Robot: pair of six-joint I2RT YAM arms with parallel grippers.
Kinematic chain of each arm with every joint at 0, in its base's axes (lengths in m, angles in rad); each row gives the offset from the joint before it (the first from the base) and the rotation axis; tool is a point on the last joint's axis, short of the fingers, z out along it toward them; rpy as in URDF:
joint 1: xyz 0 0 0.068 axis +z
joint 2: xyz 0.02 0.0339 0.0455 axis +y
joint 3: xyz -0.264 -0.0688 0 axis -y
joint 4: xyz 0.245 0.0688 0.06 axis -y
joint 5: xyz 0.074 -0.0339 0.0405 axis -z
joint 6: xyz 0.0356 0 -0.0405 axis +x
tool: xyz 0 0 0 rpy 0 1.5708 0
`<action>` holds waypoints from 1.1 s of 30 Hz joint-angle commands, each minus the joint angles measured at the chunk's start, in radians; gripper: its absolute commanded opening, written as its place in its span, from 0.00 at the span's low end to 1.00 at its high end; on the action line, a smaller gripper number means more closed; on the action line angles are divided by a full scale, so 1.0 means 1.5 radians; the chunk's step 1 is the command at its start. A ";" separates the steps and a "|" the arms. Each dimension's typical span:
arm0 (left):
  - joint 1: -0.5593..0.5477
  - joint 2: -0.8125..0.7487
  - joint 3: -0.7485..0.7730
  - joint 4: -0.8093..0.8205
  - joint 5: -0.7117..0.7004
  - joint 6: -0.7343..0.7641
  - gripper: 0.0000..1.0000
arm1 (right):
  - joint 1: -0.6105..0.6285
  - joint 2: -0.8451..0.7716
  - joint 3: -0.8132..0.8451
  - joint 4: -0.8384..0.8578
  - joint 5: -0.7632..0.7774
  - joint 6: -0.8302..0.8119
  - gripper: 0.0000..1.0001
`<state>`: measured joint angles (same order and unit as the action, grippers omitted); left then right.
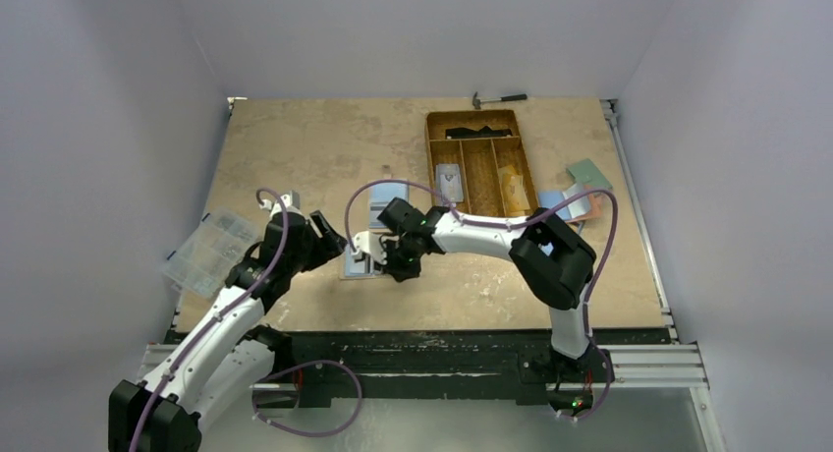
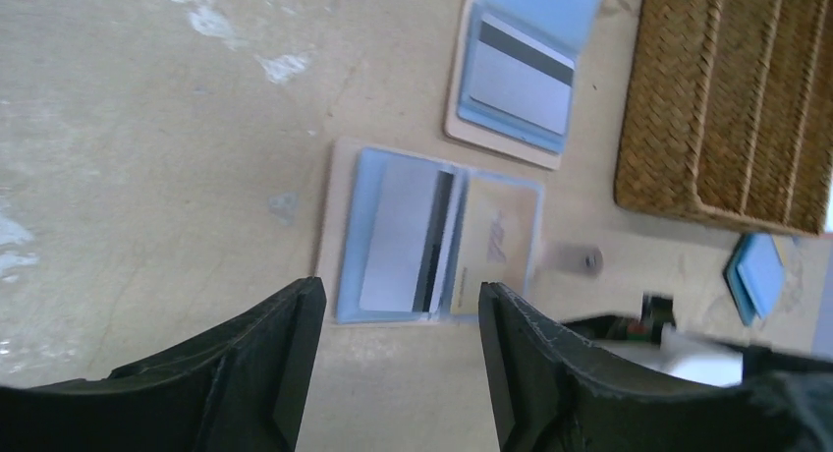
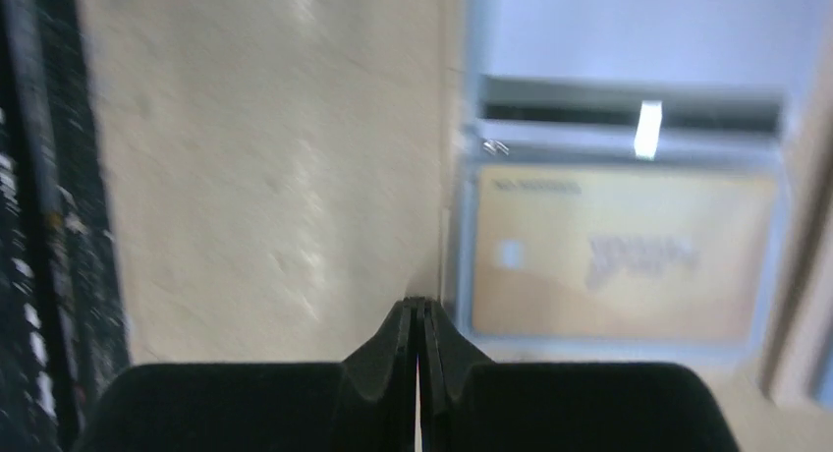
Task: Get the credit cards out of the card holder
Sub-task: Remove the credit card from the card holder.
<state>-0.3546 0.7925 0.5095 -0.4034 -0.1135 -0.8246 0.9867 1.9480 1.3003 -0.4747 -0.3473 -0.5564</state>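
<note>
The card holder (image 2: 344,226) lies open on the table, tan with light blue inner faces. Its left pocket holds a grey credit card (image 2: 398,241) with a dark stripe, its right pocket a tan-gold card (image 2: 499,238). My left gripper (image 2: 398,319) is open just short of the holder's near edge, with nothing between its fingers. My right gripper (image 3: 417,310) is shut, its tips at the holder's (image 3: 462,246) corner beside the gold card (image 3: 619,255), and nothing shows between them. From above, both grippers (image 1: 336,244) (image 1: 390,267) flank the holder (image 1: 356,262).
A second open holder (image 2: 521,74) with a grey striped card lies just beyond the first. The brown woven tray (image 2: 727,98) stands to the right. A clear organiser box (image 1: 206,251) overhangs the left table edge. A hammer (image 1: 498,99) lies at the back, and flat blue and green pieces (image 1: 580,197) lie right of the tray.
</note>
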 commanded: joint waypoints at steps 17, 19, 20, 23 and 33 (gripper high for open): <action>-0.004 0.102 -0.080 0.205 0.170 -0.018 0.63 | -0.104 -0.048 0.037 -0.093 -0.270 -0.034 0.15; -0.004 0.115 -0.092 0.221 0.169 -0.017 0.62 | -0.106 -0.045 0.027 -0.050 -0.253 0.025 0.16; -0.004 0.122 -0.096 0.229 0.167 -0.014 0.61 | -0.108 -0.045 0.020 -0.022 -0.243 0.062 0.16; -0.004 0.137 -0.109 0.256 0.166 -0.008 0.61 | -0.114 -0.043 0.004 0.053 -0.241 0.160 0.16; -0.004 0.142 -0.129 0.292 0.164 -0.001 0.57 | -0.116 -0.011 0.001 0.141 -0.254 0.347 0.17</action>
<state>-0.3565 1.0008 0.3302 -0.0338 0.1276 -0.8341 0.8165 1.9160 1.3018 -0.3466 -0.6998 -0.1673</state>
